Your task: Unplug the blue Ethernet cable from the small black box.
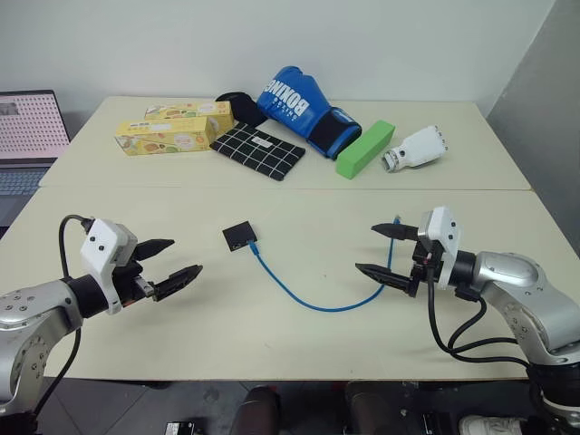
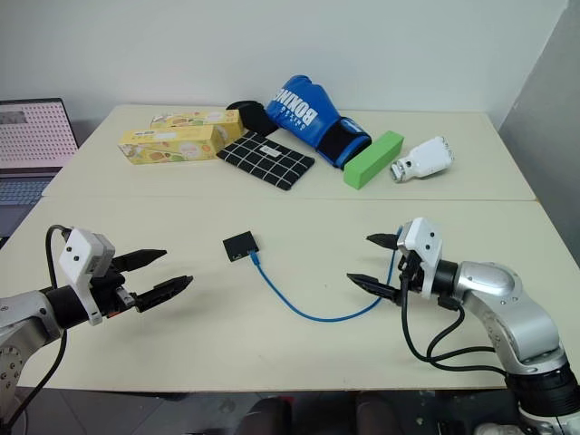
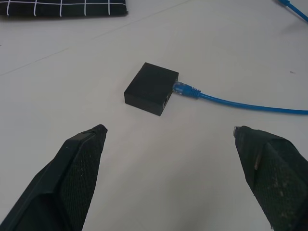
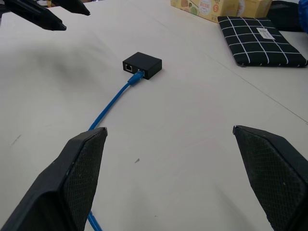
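Left gripper (image 1: 175, 259) spread wide, empty, hovering above the table (image 1: 272, 344), well short of the small black box (image 1: 238, 236). Right gripper (image 1: 388, 251) also wide open, nothing held; the blue Ethernet cable (image 1: 308, 301) loops from the box's port across the table toward it, far end running up behind its fingers.

Plug is still seated in the box, mid-table between both grippers.

Risks, my read:
- Box looks light and unanchored. Pull the cable without pinning the box and it just slides; plug stays in.
- Latch tab probably needs pressing; yanking the cord could strain it.
- Cable slack near the right gripper could snag a finger.
- Gridded pouch (image 1: 257, 151), boxing glove (image 1: 304, 107) well clear.
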`<state>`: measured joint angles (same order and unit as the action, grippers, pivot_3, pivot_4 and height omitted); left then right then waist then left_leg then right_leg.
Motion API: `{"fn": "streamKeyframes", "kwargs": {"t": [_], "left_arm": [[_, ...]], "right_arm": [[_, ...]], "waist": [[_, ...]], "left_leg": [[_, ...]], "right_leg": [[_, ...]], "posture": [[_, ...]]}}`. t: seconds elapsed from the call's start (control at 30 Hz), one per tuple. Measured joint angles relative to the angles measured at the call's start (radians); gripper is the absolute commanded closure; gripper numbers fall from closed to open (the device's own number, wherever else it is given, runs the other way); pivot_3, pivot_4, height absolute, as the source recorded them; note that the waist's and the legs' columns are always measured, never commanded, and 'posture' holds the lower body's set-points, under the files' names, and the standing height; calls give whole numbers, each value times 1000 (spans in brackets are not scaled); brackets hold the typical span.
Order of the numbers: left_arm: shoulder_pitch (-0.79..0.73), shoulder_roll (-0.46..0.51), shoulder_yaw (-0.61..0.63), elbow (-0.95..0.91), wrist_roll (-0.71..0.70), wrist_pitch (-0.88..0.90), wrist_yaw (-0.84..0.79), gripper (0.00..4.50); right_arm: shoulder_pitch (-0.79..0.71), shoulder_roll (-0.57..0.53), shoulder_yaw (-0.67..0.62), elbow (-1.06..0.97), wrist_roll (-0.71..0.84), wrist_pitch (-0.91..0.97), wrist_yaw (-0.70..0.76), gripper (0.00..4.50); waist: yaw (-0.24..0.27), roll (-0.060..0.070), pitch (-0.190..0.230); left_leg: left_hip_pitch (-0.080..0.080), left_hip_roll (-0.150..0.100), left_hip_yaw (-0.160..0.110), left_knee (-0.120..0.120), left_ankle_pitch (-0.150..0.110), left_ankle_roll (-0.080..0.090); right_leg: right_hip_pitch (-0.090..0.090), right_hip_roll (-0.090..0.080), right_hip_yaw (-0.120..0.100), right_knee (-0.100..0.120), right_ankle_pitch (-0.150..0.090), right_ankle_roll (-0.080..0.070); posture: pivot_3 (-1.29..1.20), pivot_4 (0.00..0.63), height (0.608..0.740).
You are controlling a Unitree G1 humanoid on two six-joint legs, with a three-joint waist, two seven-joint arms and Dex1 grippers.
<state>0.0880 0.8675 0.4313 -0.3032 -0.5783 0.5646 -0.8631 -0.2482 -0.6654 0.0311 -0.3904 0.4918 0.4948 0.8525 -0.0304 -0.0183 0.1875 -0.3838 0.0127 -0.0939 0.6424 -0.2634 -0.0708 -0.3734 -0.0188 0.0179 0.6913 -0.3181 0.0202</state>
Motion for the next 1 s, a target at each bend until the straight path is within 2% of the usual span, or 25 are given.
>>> {"fn": "streamKeyframes", "kwargs": {"t": [0.33, 0.43, 0.6, 0.77, 1.0], "left_arm": [[14, -2, 12, 85, 31, -117, -74, 0], [6, 10, 21, 111, 5, -117, -142, 0], [42, 106, 25, 153, 11, -122, -273, 0], [35, 119, 26, 205, 29, -137, -309, 0], [34, 125, 25, 203, 38, -141, -330, 0]], "right_arm": [[-69, 117, 152, 93, -158, -48, -57, 56], [-139, 211, 232, 171, -219, -64, -82, 56], [-239, 392, 371, 325, -339, -84, -150, 56], [-321, 579, 415, 490, -414, -71, -269, 56], [-370, 721, 442, 699, -509, -67, -395, 56]], "waist": [[-1, 0, 0], [-4, 0, 0], [-10, 0, 1], [-10, -1, 0], [-12, -1, 0]], "left_leg": [[0, 0, 0, 0, 0, 0], [0, 0, 0, -1, 0, 0], [0, 0, 2, -2, 0, 0], [-1, 0, 2, -2, 0, 0], [-1, 0, 3, -2, 0, 0]], "right_leg": [[0, 0, 0, 0, 0, 0], [-1, 1, 0, 0, 0, 0], [-4, 1, 1, 3, -1, -1], [-7, 1, 0, 5, -1, -2], [-8, 1, 1, 6, -1, -2]], "posture": [[0, 150, 740], [0, 150, 740], [0, 150, 740], [0, 150, 740], [0, 150, 740]]}}
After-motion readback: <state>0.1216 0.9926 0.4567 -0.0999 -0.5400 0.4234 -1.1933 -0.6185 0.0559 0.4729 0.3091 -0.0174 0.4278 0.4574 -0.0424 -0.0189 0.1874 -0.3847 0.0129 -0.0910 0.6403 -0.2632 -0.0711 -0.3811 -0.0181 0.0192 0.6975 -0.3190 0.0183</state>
